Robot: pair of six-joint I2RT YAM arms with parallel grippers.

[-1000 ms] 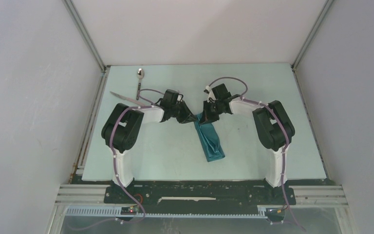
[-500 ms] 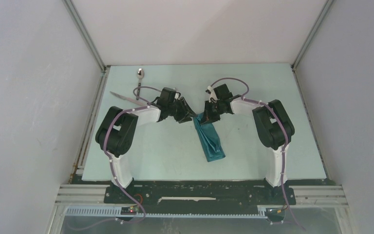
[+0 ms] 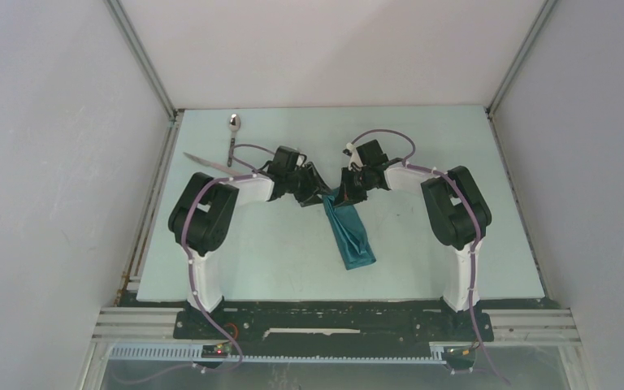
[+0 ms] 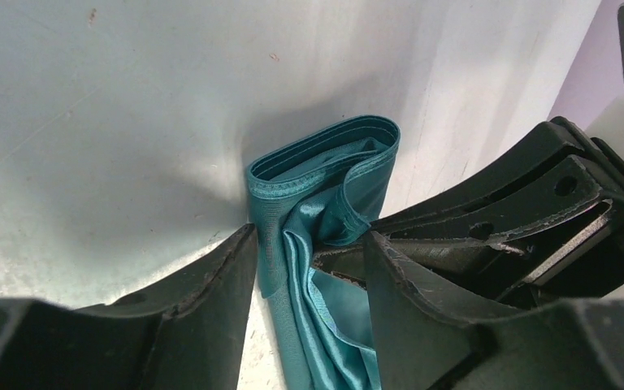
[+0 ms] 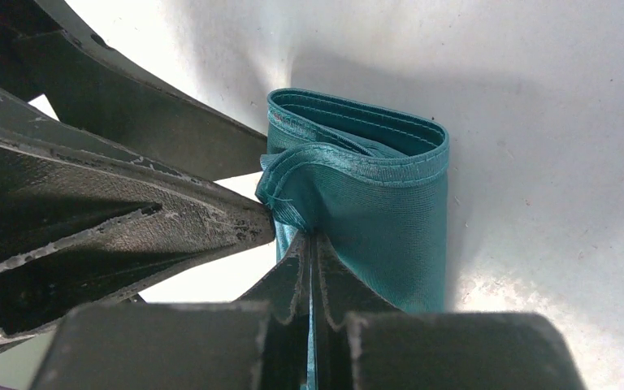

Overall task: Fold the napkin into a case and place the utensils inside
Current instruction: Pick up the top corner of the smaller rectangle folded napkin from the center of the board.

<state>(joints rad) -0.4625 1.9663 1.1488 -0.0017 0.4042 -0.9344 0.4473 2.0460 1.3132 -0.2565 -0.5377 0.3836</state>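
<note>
The teal napkin (image 3: 351, 234) lies as a narrow folded strip, the case, in the middle of the table, its open far end between both grippers. My left gripper (image 3: 318, 191) is open; in the left wrist view its jaws (image 4: 309, 248) stand astride the cloth's end (image 4: 325, 187). My right gripper (image 3: 344, 193) is shut on an upper layer of the napkin (image 5: 382, 195), pinched at its fingertips (image 5: 310, 244). The spoon (image 3: 233, 130) and the knife (image 3: 205, 162) lie at the far left, outside the cloth.
The two grippers are very close: the right one's fingers (image 4: 504, 203) fill the right of the left wrist view, the left one's fingers (image 5: 114, 203) the left of the right wrist view. A metal frame rail (image 3: 150, 195) borders the table's left edge.
The left arm drew back a little to the left, then came back to the napkin's far end. The right gripper kept its hold and the napkin stayed in place.
</note>
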